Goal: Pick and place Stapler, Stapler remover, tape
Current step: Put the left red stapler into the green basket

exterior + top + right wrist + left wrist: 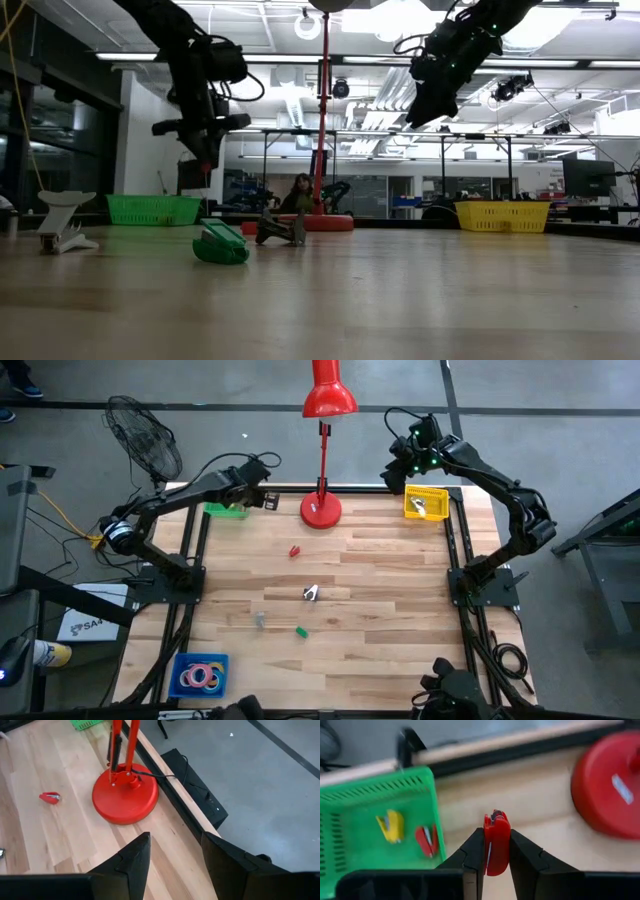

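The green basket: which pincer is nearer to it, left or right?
Left. The left pincer, shut on a red stapler, is just beside the green basket. The right pincer is far across the table, by the yellow basket.

My two arms are dark, nearly black, built of jointed segments with thin black cables looped along them. My left claw (496, 865) ends in two flat, matte black wedge-shaped fingers (472, 857). My right claw (172, 865) has the same broad black fingers, and small green lights glow on that wrist.
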You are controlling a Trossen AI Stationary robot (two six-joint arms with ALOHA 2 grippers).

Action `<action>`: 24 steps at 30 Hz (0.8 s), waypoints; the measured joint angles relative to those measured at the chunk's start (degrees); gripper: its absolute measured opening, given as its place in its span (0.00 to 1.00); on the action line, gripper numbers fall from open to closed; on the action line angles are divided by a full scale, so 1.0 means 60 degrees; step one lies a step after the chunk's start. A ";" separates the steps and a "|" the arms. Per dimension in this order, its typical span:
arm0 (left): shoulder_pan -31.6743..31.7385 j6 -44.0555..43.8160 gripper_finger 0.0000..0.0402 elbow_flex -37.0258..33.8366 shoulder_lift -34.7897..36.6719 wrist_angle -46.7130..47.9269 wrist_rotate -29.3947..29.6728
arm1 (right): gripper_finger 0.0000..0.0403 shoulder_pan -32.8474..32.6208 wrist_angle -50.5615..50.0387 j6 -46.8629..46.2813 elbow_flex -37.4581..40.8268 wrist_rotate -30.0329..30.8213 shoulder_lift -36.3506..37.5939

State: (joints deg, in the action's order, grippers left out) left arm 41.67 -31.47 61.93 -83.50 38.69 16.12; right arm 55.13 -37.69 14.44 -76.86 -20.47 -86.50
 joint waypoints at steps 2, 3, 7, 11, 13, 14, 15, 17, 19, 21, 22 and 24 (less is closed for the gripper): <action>-0.0004 -0.0209 0.15 0.0009 -0.0049 -0.0337 0.0511 | 0.42 0.0000 -0.0009 -0.0065 -0.0003 0.0069 0.0000; 0.0000 -0.0317 0.15 0.0015 -0.0110 -0.0463 0.0716 | 0.42 0.0000 -0.0007 -0.0068 -0.0001 0.0071 0.0000; 0.0004 -0.0622 0.15 0.0015 -0.0401 -0.0730 0.1330 | 0.42 0.0000 -0.0018 -0.0081 -0.0003 0.0073 0.0000; 0.0000 -0.1180 0.14 0.0015 -0.0781 -0.0647 0.2138 | 0.42 0.0000 -0.0018 -0.0164 -0.0003 0.0091 0.0000; 0.0000 -0.1490 0.14 0.0015 -0.0937 -0.0597 0.2611 | 0.42 0.0000 -0.0022 -0.0238 -0.0003 0.0093 0.0000; 0.0016 -0.1670 0.14 0.0015 -0.1008 -0.0499 0.2838 | 0.42 0.0000 -0.0022 -0.0254 -0.0003 0.0091 0.0000; 0.0089 -0.1841 0.14 0.0015 -0.1067 -0.0342 0.2999 | 0.42 0.0004 -0.0022 -0.0259 -0.0003 0.0095 0.0000; 0.0222 -0.2163 0.14 0.0015 -0.1183 -0.0016 0.3151 | 0.42 0.0004 -0.0022 -0.0256 -0.0003 0.0095 0.0000; 0.0387 -0.2484 0.14 0.0015 -0.1329 0.0277 0.3172 | 0.42 0.0004 -0.0025 -0.0257 -0.0003 0.0096 0.0000; 0.0575 -0.2720 0.14 0.0007 -0.1417 0.0517 0.3146 | 0.42 0.0004 -0.0025 -0.0257 -0.0002 0.0098 0.0000; 0.0653 -0.2802 0.14 0.0007 -0.1434 0.0544 0.3119 | 0.42 0.0002 -0.0025 -0.0258 -0.0003 0.0097 0.0000; 0.0798 -0.2809 0.14 0.0007 -0.1475 0.0553 0.3026 | 0.42 0.0004 -0.0025 -0.0256 -0.0002 0.0098 0.0000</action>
State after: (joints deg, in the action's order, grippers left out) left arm 46.46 -48.33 61.98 -92.35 42.01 34.28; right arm 55.16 -37.85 12.91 -76.88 -19.88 -86.50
